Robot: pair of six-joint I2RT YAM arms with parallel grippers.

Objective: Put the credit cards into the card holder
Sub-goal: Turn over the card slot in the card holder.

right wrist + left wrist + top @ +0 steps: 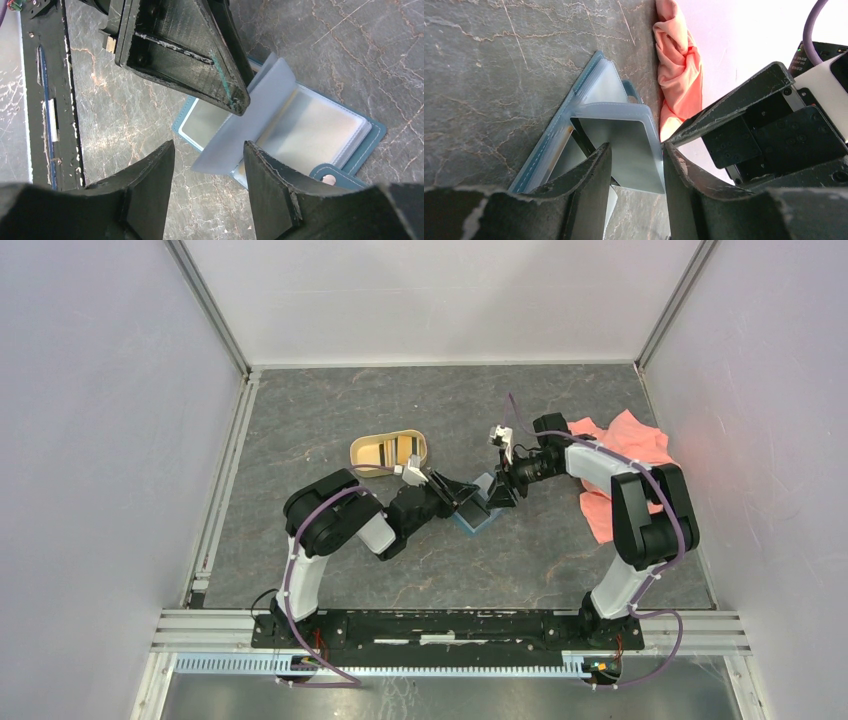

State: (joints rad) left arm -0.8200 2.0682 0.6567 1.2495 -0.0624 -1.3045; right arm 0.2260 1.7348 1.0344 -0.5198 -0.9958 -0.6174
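Note:
The teal card holder (478, 510) lies open on the table between my two grippers. In the left wrist view one clear sleeve (624, 145) of the card holder (544, 150) stands up in the gap of my left gripper (636, 170), which is partly open, and the sleeve's edge rests against one finger. My right gripper (209, 145) hovers open over the holder's (320, 125) near edge with the raised sleeve's edge between its fingers. The raised sleeve (255, 125) leans against a finger of the left gripper (200, 50). Yellow and dark credit cards (388, 451) lie in the tan tray (358, 452) behind the left arm.
A crumpled pink cloth (625, 450) lies at the right, under and behind the right arm (640, 510). The holder's snap tab (330, 177) sticks out toward my right gripper. White walls close the table on three sides.

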